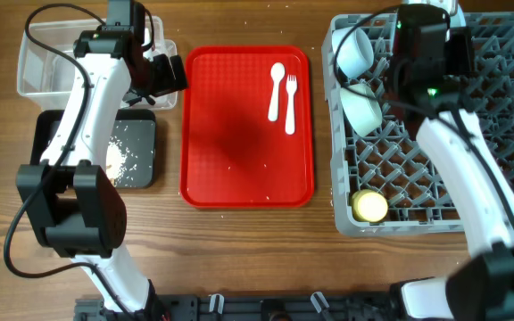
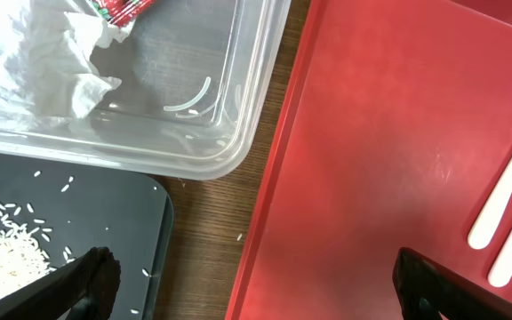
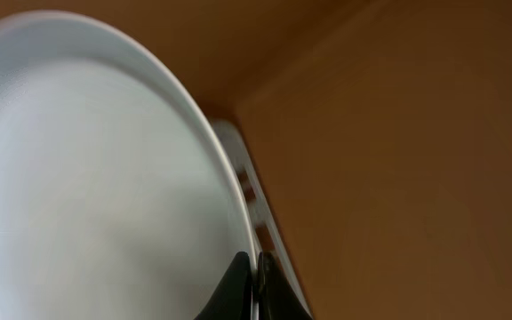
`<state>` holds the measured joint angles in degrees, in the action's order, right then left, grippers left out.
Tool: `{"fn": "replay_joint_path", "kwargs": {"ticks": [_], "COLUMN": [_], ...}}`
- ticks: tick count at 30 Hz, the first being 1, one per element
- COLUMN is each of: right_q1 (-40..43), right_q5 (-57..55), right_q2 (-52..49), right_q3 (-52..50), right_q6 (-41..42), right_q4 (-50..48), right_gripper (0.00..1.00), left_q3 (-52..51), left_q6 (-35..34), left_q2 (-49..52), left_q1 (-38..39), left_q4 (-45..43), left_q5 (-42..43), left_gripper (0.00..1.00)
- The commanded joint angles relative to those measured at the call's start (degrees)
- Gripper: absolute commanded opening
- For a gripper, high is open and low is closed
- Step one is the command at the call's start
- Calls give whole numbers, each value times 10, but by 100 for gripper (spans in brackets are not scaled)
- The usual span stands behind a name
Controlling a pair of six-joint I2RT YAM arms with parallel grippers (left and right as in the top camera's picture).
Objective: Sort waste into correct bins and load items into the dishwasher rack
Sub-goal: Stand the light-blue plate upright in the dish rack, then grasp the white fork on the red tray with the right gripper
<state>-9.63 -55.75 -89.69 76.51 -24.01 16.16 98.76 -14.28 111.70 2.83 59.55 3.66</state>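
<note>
My right gripper is shut on the rim of the pale blue plate and holds it above the grey dishwasher rack; in the overhead view the arm hides the plate. Two pale blue bowls and the yellow cup stand in the rack. The white spoon and fork lie on the red tray. My left gripper is open and empty over the gap between the black tray and the red tray. The napkin and red wrapper lie in the clear tub.
Beige food scraps lie in the black tray, with loose grains around them. The clear tub sits behind it at the far left. Bare wooden table shows in front of the trays.
</note>
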Motion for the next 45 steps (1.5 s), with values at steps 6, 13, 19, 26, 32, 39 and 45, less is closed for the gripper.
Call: {"fn": "replay_joint_path", "kwargs": {"ticks": [6,13,19,26,32,39,45], "right_q1": [32,14,5,-86,-194,-193,-179], "right_q5": [51,126,338,734,514,512,505], "right_q2": [-91,-87,18,23,-196,-241,-285], "right_q3": [-1,4,39,17,17,201,334], "right_q6": [-19,46,148,410,564,498,466], "right_q4": [20,53,161,44,-25,205,365], "right_gripper": [4,66,78,100,82,79,90], "left_q3": [5,5,5,5,5,5,5], "left_q6": [-3,-3,-3,-3,-3,-3,-3], "left_q2": [-8,-8,-8,-8,-8,-8,-8], "left_q1": [-1,-1,-1,-1,-1,-1,-1], "left_q4": [0,0,0,0,0,0,0], "left_q5": [-5,-5,-5,-5,-5,-5,-5], "left_gripper": [100,100,100,100,100,100,100]}}
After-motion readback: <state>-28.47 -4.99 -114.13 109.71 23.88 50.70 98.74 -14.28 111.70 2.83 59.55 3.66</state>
